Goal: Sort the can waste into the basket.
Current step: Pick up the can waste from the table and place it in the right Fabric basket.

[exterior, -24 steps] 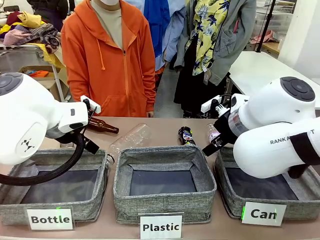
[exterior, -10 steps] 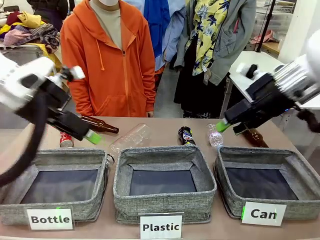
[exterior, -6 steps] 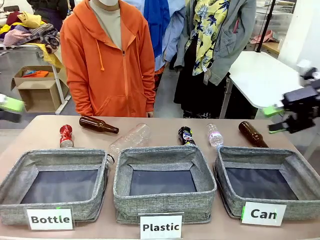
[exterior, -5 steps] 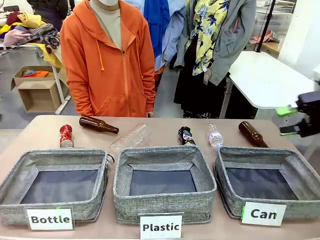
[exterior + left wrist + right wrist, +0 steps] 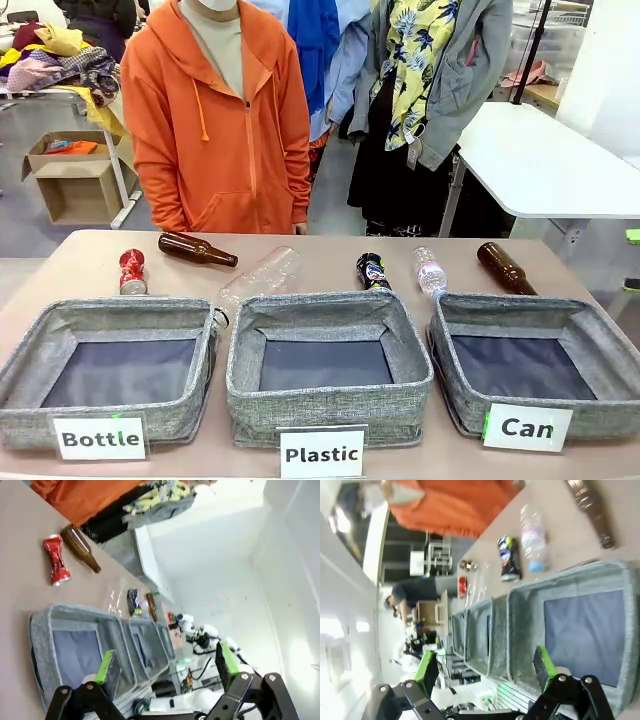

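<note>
Left gripper [image 5: 166,662] and right gripper [image 5: 485,666] both wide, holding nothing; red can [image 5: 132,272] left, black can [image 5: 372,271] centre, basket [image 5: 600,415] lower right

Front camera at near edge, facing person [image 5: 215,120] across table [image 5: 320,250]; both wrist cameras rolled sideways, farther out, all sharing basket [image 5: 505,303].

At the front view's right edge the right gripper [image 5: 633,261] is cut off, just 2 green pad tips in sight; the basket [image 5: 500,302] labelled "Can" runs off that edge too. A clear bottle [image 5: 262,276] lies partly hidden behind the middle bin [image 5: 320,300]. In the right wrist view the red can [image 5: 462,586] is a small blur, and the print on the black can [image 5: 509,560] is unreadable.
</note>
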`<action>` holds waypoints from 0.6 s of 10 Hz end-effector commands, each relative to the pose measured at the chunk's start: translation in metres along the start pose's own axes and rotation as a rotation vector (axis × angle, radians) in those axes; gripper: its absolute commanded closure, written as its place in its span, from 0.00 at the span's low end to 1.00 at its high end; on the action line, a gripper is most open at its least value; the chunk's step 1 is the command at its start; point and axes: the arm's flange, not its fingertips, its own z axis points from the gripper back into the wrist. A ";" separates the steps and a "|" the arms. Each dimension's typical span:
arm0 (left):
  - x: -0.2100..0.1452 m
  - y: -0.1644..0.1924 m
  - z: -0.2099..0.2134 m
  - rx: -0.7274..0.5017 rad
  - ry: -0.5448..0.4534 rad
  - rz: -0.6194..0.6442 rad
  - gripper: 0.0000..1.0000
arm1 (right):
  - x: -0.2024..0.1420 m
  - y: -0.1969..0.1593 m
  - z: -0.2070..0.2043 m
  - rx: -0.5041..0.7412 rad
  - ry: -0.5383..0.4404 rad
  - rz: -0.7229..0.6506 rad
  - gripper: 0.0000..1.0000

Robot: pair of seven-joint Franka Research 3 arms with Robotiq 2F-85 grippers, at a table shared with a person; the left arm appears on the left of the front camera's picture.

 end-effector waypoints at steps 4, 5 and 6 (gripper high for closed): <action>0.000 0.000 0.000 0.000 0.000 0.000 0.00 | 0.000 0.000 0.000 0.000 0.000 0.000 0.00; 0.000 0.000 0.000 0.000 0.000 0.000 0.00 | 0.000 0.000 0.000 0.000 0.000 0.000 0.00; 0.000 0.000 0.000 0.000 0.000 0.000 0.00 | 0.000 0.000 0.001 -0.025 -0.007 -0.003 0.00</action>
